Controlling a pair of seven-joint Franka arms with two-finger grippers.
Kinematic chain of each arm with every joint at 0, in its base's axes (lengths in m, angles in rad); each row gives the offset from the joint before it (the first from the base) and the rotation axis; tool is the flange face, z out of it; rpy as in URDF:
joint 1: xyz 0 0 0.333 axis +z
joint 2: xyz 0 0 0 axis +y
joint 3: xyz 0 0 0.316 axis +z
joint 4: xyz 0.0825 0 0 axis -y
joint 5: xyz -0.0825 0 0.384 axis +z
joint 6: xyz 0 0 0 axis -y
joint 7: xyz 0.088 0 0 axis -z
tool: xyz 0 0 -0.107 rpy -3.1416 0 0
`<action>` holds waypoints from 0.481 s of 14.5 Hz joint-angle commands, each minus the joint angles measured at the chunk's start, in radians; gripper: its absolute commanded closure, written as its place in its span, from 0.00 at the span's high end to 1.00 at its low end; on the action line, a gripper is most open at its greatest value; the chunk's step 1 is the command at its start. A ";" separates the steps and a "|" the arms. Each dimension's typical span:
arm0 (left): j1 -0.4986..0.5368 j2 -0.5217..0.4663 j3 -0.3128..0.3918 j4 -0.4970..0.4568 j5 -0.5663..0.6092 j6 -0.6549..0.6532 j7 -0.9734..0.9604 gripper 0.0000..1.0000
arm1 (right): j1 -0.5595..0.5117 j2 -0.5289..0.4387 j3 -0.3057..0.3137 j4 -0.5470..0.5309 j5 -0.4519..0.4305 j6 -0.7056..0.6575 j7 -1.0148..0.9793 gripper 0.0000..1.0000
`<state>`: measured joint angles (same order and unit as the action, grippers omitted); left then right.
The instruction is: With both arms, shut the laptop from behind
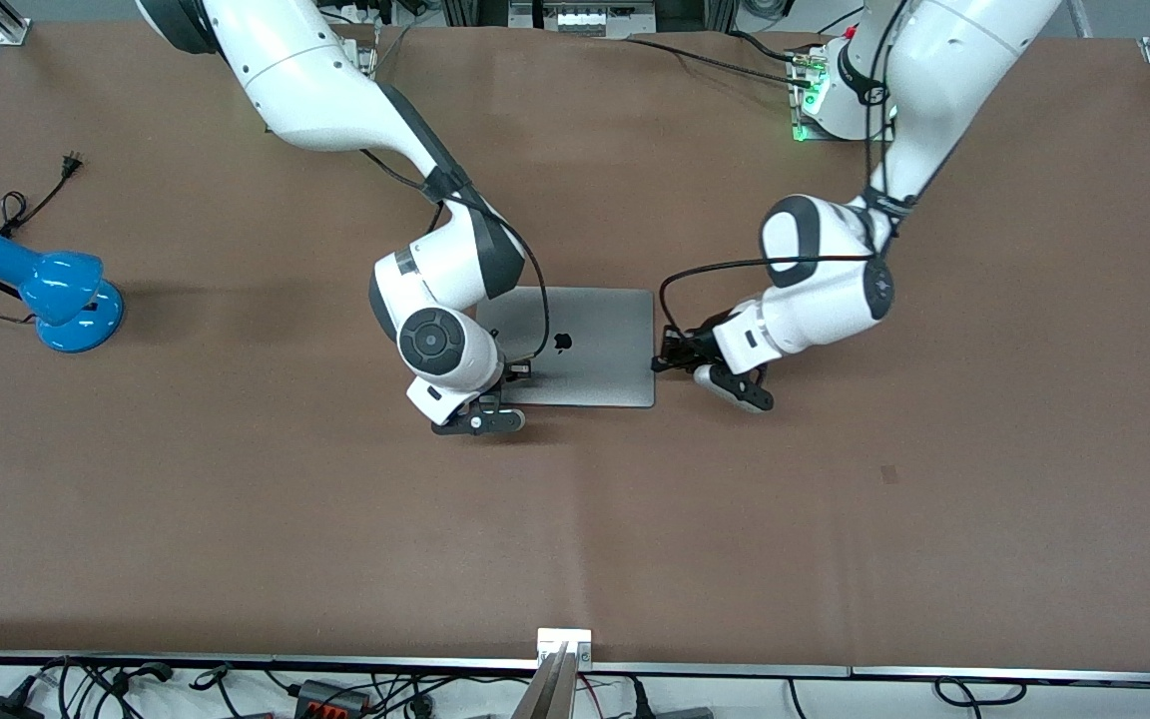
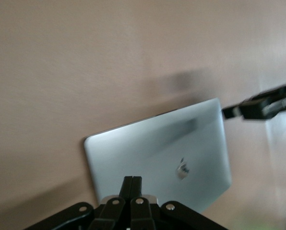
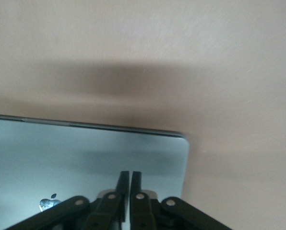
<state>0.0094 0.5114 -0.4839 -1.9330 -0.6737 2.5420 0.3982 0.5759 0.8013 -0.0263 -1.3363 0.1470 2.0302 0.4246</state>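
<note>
Lying flat mid-table with its lid down, the laptop (image 1: 580, 347) looks closed, so little seems left but pulling away. Right gripper (image 1: 518, 371) and left gripper (image 1: 662, 361), both clenched and holding nothing, sit at its two ends.
</note>
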 commanded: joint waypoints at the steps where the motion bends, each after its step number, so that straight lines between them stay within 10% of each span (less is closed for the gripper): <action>1: 0.095 -0.034 -0.002 0.072 0.229 -0.215 0.045 0.01 | -0.005 -0.083 -0.036 -0.004 -0.018 -0.059 0.009 1.00; 7: 0.167 -0.028 0.002 0.445 0.571 -0.832 0.039 0.01 | -0.008 -0.223 -0.185 -0.003 -0.014 -0.142 -0.024 1.00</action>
<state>0.1631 0.4725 -0.4825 -1.5969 -0.1675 1.8572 0.4221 0.5658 0.6214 -0.1706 -1.3221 0.1378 1.9223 0.4185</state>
